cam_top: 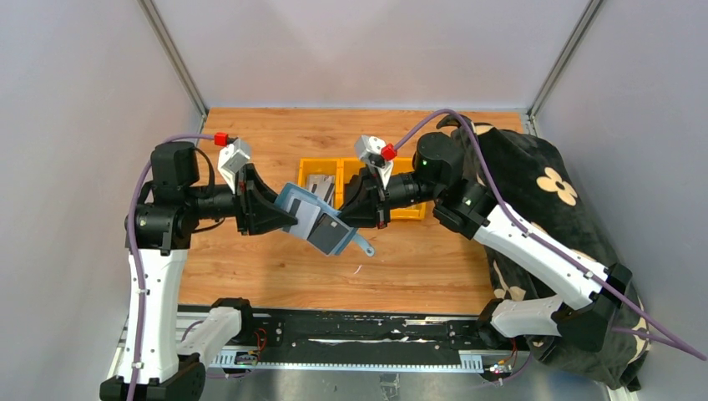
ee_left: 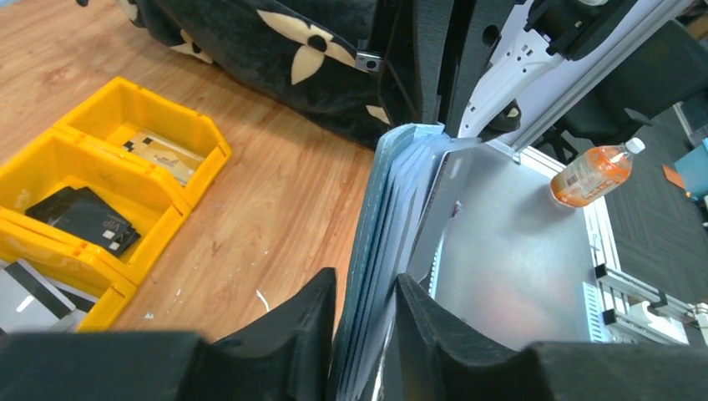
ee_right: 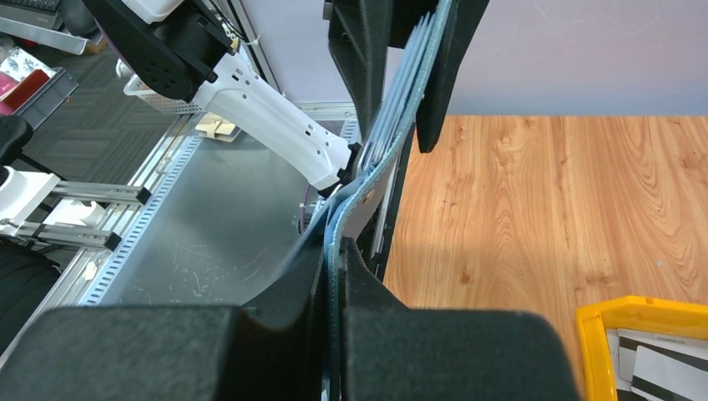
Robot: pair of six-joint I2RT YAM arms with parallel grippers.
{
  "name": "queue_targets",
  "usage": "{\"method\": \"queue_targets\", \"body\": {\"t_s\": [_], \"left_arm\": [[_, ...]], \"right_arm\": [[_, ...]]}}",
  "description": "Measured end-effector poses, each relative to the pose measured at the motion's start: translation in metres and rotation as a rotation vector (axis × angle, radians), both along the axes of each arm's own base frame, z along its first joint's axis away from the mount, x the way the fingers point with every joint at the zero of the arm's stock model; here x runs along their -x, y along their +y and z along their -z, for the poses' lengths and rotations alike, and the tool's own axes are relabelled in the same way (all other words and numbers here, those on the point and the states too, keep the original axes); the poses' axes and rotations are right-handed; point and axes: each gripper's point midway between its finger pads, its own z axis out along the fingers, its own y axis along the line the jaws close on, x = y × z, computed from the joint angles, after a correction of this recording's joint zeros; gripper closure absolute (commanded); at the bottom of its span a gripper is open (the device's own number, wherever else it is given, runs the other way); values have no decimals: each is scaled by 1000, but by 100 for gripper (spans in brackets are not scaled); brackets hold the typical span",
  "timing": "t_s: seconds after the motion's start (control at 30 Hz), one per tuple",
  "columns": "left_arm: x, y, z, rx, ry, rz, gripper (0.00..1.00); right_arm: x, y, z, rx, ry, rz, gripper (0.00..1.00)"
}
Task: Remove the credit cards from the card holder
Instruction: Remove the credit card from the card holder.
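Slate-blue folding card holder (cam_top: 321, 221) hangs above the wooden desk (cam_top: 267, 267), spanning the gap between both arms. On one thin edge the right end effector (ee_right: 334, 276) is pinched tight. At the opposite end the left end effector (ee_left: 365, 292), partly spread, clamps the fanned layers, fingers touching both faces.
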Motion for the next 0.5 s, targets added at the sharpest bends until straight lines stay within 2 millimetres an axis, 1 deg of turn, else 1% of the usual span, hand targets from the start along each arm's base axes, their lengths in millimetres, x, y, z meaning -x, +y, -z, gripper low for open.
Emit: {"method": "queue_targets", "body": {"t_s": [0.07,0.1,0.17,0.2,0.23,0.27,0.3,0.33,0.47,0.5], "left_arm": [[-1,0,0,5,17,4,83],[-2,-1,1,7,26,7,88],[-6,-1,3,4,41,3,91],[-8,0,4,1,50,-2,92],[-12,0,6,-3,60,-7,92],[-14,0,8,-5,67,-10,93],[-17,0,9,-7,77,-12,93],[-19,0,10,-8,86,-13,94],[-30,0,17,-17,124,-23,95],[-30,1,18,-20,125,-27,95]], "right_arm": [[0,0,0,1,4,2,74],[-2,0,1,4,10,10,66],[-11,-1,2,8,23,36,46],[-14,-2,3,11,34,46,38],[-19,-3,5,12,41,63,32],[-24,-4,6,14,51,79,27],[-31,-7,9,18,62,101,26],[-37,-9,11,22,74,122,25],[-70,-25,19,36,133,246,24],[-83,-33,19,33,146,290,24]]}}
